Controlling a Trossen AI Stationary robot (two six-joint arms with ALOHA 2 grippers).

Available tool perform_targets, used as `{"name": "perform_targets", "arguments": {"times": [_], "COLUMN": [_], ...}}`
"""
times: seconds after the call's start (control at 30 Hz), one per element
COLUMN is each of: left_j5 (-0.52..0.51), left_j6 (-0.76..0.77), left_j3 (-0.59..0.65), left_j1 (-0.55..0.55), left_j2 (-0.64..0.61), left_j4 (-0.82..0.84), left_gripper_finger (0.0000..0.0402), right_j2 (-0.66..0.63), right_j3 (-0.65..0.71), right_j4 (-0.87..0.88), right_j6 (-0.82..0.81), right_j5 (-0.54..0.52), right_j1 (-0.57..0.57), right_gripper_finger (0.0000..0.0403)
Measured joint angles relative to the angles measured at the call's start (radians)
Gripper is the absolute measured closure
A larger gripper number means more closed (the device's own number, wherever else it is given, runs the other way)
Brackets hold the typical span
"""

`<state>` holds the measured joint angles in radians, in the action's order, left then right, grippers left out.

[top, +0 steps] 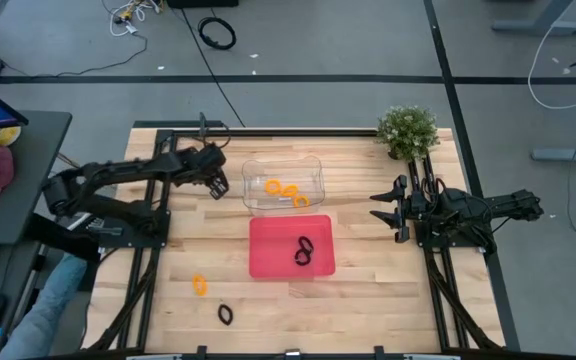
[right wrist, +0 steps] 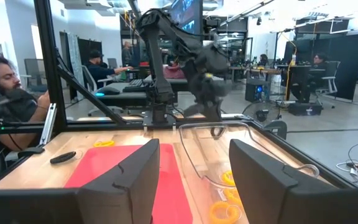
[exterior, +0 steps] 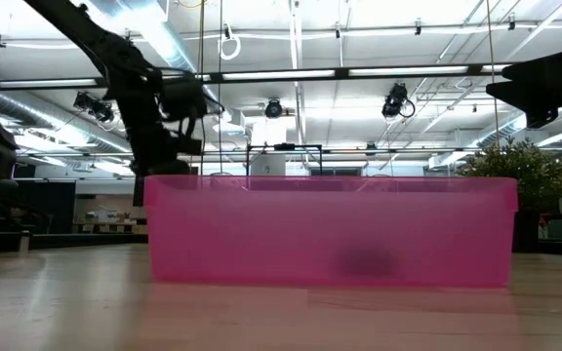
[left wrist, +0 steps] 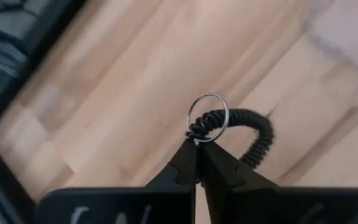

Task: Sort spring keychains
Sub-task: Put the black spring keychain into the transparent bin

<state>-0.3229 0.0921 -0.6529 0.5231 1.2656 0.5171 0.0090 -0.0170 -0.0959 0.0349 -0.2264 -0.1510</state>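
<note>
My left gripper [top: 216, 184] hangs above the table just left of a clear tray [top: 313, 165], shut on a black spring keychain [left wrist: 253, 134] with a metal ring. Orange spring keychains [top: 285, 190] lie in the clear tray. Two black ones [top: 303, 250] lie in the red tray [top: 268, 255]. One orange keychain [top: 200, 285] and one black keychain [top: 226, 314] lie on the wood near the front left. My right gripper [top: 388, 210] waits open at the table's right, clear of everything. My left gripper pinches the black keychain between its two fingertips [left wrist: 188, 158], at the coil's end [left wrist: 197, 132] where the metal ring [left wrist: 207, 95] joins. The fingers slant downward from the table's left side. The coil curves out past the fingertips, lifted clear of the wood.
A small potted plant [top: 408, 130] stands at the far right corner. The red tray's wall [exterior: 330, 229] spans the middle of the low view. Bare wood lies to the left of and in front of the trays. People sit at desks beyond the table in the right wrist view.
</note>
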Motion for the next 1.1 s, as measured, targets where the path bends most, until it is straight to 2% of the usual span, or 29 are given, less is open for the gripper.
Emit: {"name": "perform_targets", "arguments": {"times": [0.33, 0.53, 0.77, 1.1], "left_j5": [-0.03, -0.025, 0.02, 0.029], "left_j6": [0.0, 0.001, -0.03, -0.063], "left_j3": [-0.002, -0.002, -0.002, -0.002], "left_j1": [-0.134, -0.224, -0.368, -0.525], "left_j2": [-0.233, -0.336, -0.349, -0.349], "left_j4": [-0.004, -0.063, -0.24, -0.433], "left_gripper_finger": [0.0393, 0.0393, 0.0393, 0.0393], "right_j2": [0.0, 0.0, 0.0, 0.0], "right_j3": [0.0, 0.0, 0.0, 0.0], "right_j4": [0.0, 0.0, 0.0, 0.0], "right_j6": [0.0, 0.0, 0.0, 0.0], "right_j5": [0.0, 0.0, 0.0, 0.0], "right_j1": [0.0, 0.0, 0.0, 0.0], "right_gripper_finger": [0.0204, 0.0204, 0.0204, 0.0204]}}
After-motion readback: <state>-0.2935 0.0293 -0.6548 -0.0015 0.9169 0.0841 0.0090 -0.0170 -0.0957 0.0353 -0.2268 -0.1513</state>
